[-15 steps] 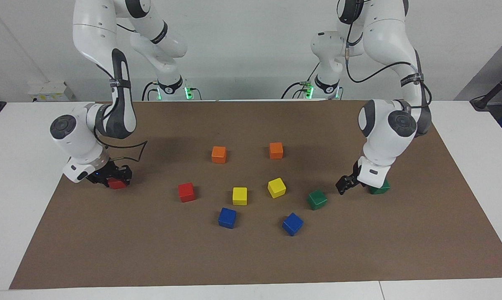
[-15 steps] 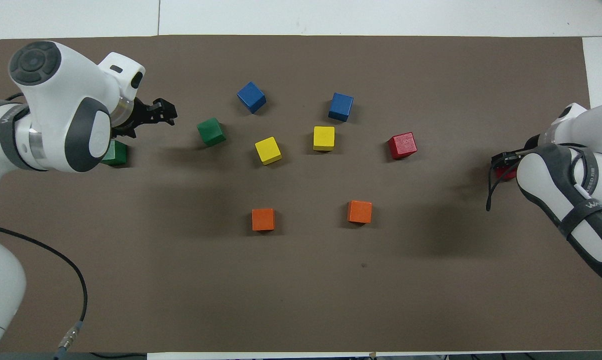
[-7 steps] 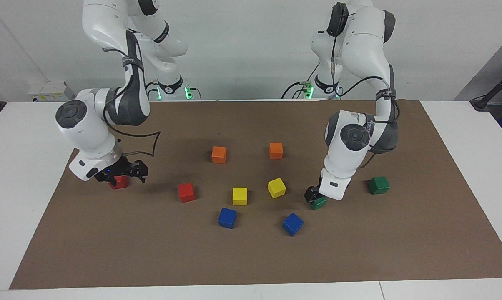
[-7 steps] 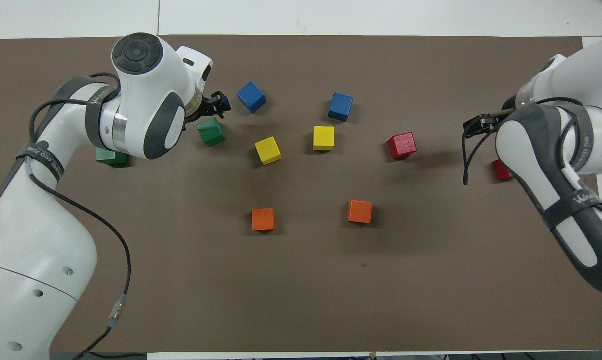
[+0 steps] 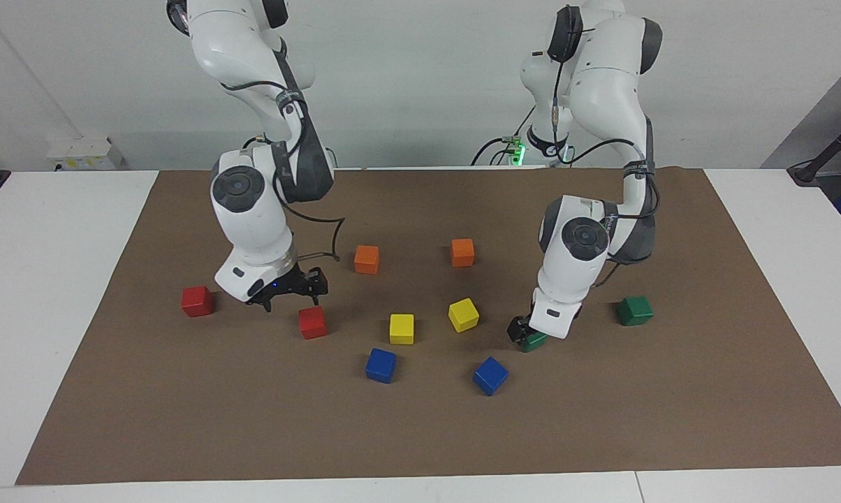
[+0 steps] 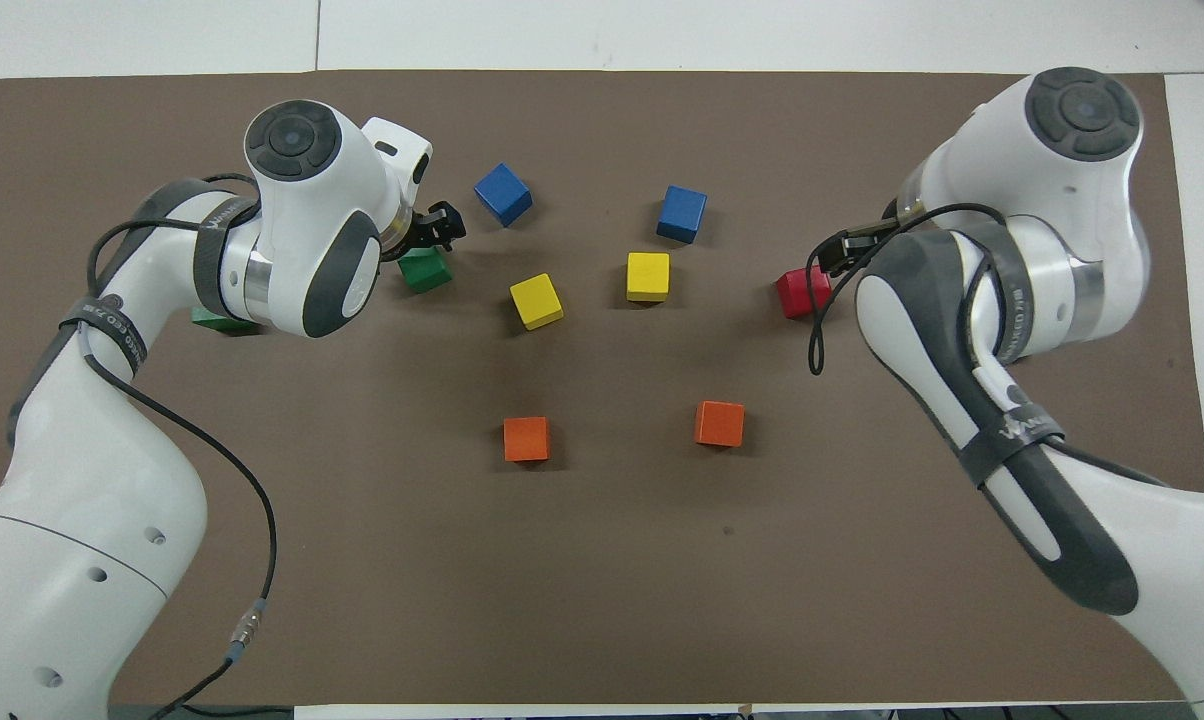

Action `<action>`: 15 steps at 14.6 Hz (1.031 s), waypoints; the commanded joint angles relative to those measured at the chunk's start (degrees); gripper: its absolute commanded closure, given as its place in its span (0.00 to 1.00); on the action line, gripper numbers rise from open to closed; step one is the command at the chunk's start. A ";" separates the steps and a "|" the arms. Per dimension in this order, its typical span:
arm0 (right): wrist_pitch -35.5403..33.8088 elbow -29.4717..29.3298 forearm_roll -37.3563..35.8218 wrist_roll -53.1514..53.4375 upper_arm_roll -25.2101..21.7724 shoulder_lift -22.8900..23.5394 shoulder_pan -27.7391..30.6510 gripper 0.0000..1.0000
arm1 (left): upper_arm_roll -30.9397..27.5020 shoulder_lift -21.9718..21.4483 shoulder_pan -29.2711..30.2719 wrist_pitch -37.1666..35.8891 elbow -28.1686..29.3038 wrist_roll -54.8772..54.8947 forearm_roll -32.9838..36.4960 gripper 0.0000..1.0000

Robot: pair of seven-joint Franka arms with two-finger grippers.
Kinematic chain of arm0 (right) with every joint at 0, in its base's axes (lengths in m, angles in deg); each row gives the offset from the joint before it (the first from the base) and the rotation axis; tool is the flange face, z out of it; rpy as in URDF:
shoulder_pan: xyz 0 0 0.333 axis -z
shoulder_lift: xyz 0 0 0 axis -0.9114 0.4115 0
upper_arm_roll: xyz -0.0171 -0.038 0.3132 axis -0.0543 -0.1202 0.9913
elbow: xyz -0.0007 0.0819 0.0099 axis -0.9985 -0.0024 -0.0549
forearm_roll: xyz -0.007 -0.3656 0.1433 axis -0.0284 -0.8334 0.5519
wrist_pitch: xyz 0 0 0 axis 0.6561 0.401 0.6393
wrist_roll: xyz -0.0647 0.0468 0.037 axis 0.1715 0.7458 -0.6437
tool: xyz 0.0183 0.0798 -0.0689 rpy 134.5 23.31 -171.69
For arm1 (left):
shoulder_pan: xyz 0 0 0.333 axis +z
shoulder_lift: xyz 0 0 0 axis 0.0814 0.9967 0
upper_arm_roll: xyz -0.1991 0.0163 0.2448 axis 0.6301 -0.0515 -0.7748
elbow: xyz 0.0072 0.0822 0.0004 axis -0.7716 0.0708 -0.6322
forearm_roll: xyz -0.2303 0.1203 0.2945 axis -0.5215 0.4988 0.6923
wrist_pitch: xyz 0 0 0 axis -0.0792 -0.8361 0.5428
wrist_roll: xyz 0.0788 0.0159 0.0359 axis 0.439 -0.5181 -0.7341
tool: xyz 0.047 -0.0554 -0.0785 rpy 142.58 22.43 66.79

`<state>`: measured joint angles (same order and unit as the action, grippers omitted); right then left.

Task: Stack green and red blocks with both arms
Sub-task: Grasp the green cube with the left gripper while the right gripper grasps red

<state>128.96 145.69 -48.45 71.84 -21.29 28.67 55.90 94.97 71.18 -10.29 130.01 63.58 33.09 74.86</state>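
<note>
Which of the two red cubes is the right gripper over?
The red cube beside the yellow ones; the open right gripper hangs just above it, while the other red cube sits alone.

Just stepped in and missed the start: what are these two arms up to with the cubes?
Each arm is going for a cube. The left end effector, open, is down at the inner green cube; the other green cube sits beside it. The right end effector, open, hovers just above the inner red cube; the other red cube lies apart. Nothing is stacked yet.
</note>
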 commanded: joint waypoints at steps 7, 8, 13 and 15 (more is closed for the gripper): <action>4.80 -0.43 -0.37 4.24 0.18 5.01 0.32 0.00 | -0.75 -1.65 -1.56 3.29 3.51 -8.19 0.73 0.00; 4.80 -0.17 -0.37 4.33 0.19 5.18 0.05 0.00 | -0.75 -1.73 -1.74 3.11 3.60 -8.45 0.90 0.00; 7.78 2.73 -0.29 4.50 0.19 5.19 -0.56 0.00 | -0.84 -2.17 -2.26 2.67 4.47 -8.63 1.25 0.51; 9.36 4.14 -0.29 4.42 0.19 5.27 -0.56 0.00 | -0.93 -2.26 -2.18 0.75 3.95 -8.54 1.43 1.00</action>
<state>135.96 147.66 -48.45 74.71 -21.35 34.29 55.26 95.00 70.97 -11.65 131.77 65.53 25.76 74.99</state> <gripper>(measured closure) 0.000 0.326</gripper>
